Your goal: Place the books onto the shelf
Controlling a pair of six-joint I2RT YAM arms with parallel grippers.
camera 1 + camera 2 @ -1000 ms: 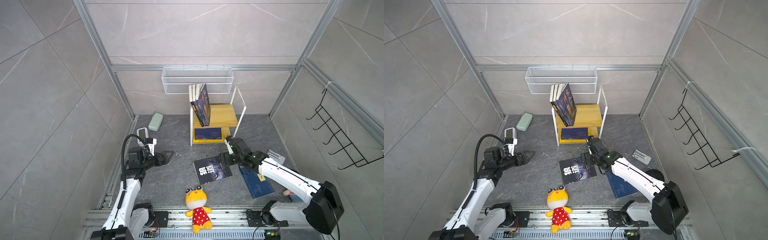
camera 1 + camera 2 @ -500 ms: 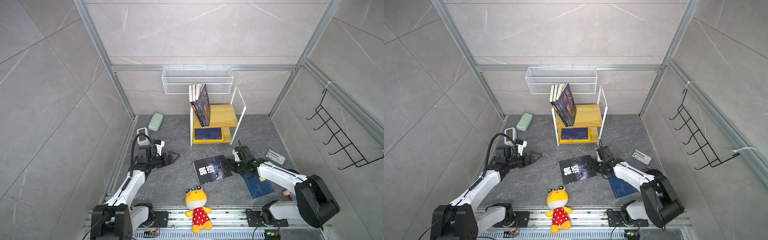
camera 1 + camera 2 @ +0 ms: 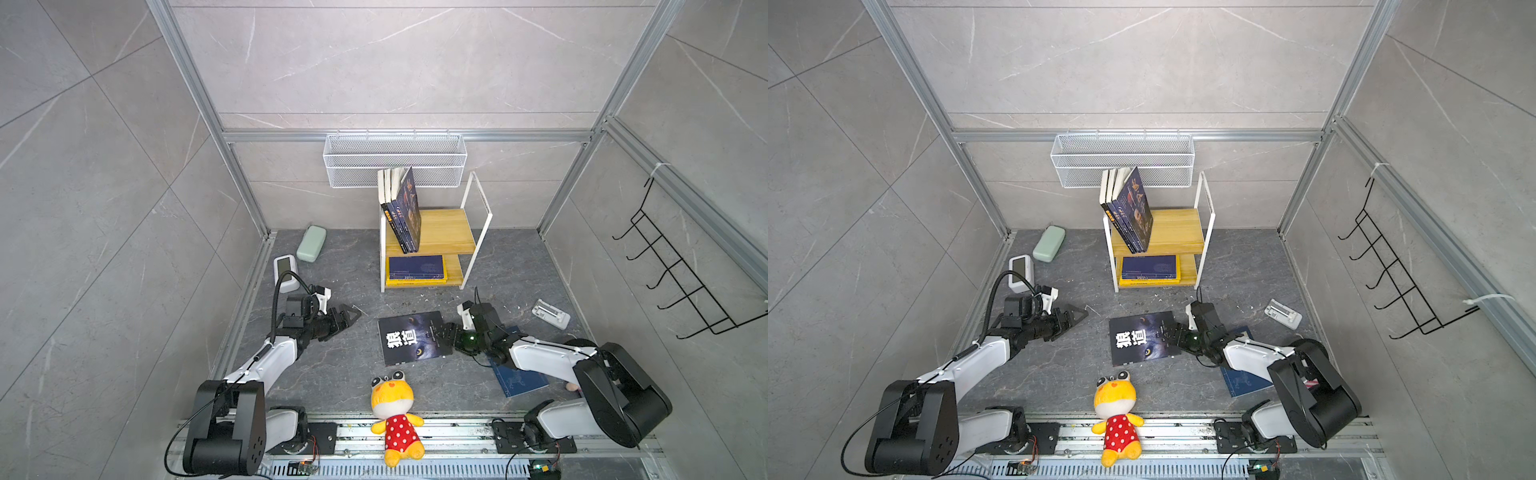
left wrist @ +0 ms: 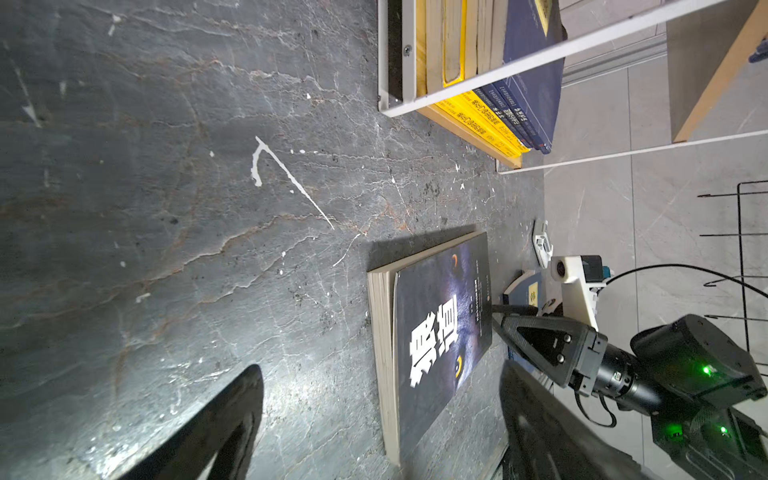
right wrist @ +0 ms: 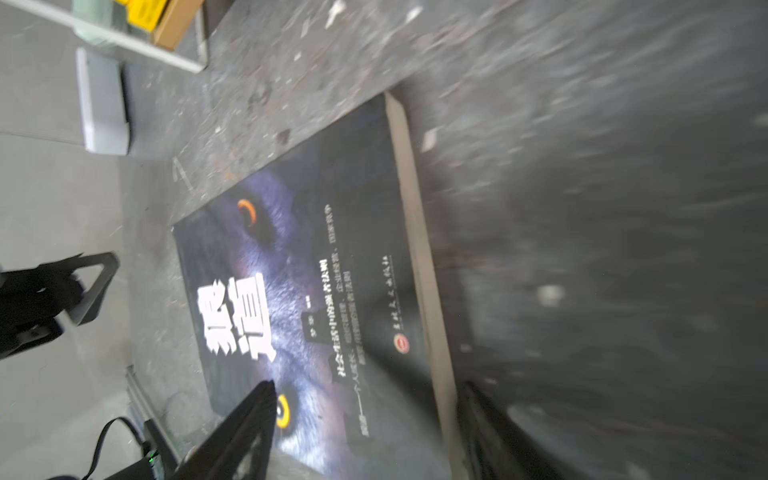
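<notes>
A dark wolf-eye book [image 3: 411,338] [image 3: 1142,338] lies flat on the floor in front of the shelf [image 3: 444,230]. My right gripper [image 3: 440,332] [image 5: 368,385] is open at its right edge, one finger over the cover, the other outside the page edge. My left gripper [image 3: 351,316] [image 4: 379,368] is open, low over the floor, a short way left of the book and pointing at it. A blue book [image 3: 519,378] lies partly under the right arm. Three books [image 3: 405,216] lean on the top board and a flat stack [image 3: 415,268] fills the lower board.
A plush toy [image 3: 395,415] lies at the front edge. A green case [image 3: 311,248] and a white device [image 3: 286,272] sit at the back left, a small white part [image 3: 550,313] at the right. A wire basket [image 3: 395,160] hangs behind the shelf.
The left gripper has moved right and down toward the wolf-eye book. The right gripper has dropped to the book's right edge. Both pairs of jaws have narrowed a little.
</notes>
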